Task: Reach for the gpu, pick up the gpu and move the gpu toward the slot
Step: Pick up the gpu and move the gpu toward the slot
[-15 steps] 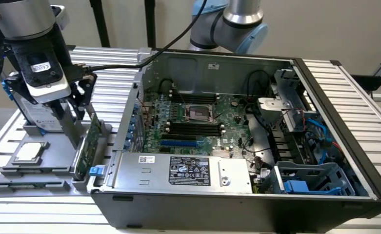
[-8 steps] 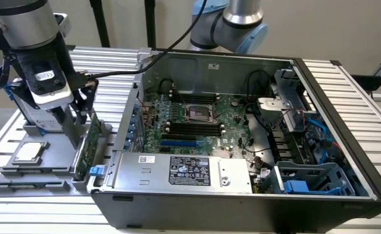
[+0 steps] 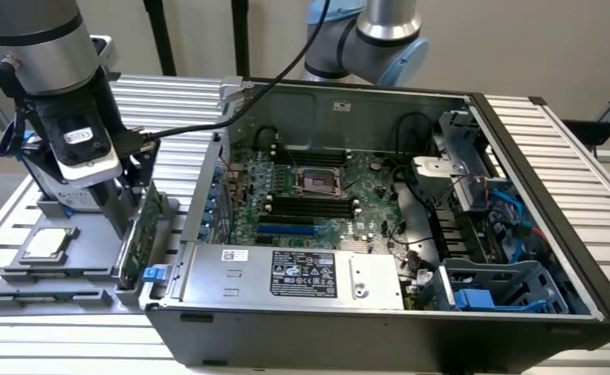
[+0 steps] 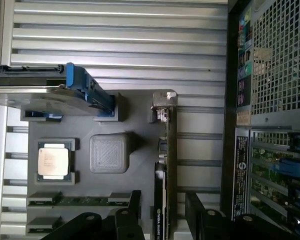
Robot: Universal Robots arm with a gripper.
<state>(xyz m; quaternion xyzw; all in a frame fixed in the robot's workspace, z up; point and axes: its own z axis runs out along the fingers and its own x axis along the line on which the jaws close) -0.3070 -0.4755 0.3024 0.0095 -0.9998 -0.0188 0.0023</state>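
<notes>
The gpu (image 4: 166, 150) stands on edge in a grey holder (image 4: 135, 125), seen as a thin dark sliver with its silver end bracket (image 4: 164, 101) at one end. In the exterior view the gpu (image 3: 144, 228) is a green card upright at the exterior view's left of the computer case. My gripper (image 4: 165, 212) is open directly above the card, one dark finger (image 4: 135, 199) on each side of its edge with a gap to both. My gripper (image 3: 133, 181) hangs just over the card's top. A blue slot (image 3: 285, 230) lies on the motherboard inside the case.
The open black computer case (image 3: 554, 234) sits at the exterior view's right of the holder. On the holder are a silver hard drive with blue rails (image 4: 45, 92), a square silver chip (image 4: 53, 161), a grey block (image 4: 109, 152) and memory sticks (image 4: 75, 200). A second arm (image 3: 372, 43) stands behind the case.
</notes>
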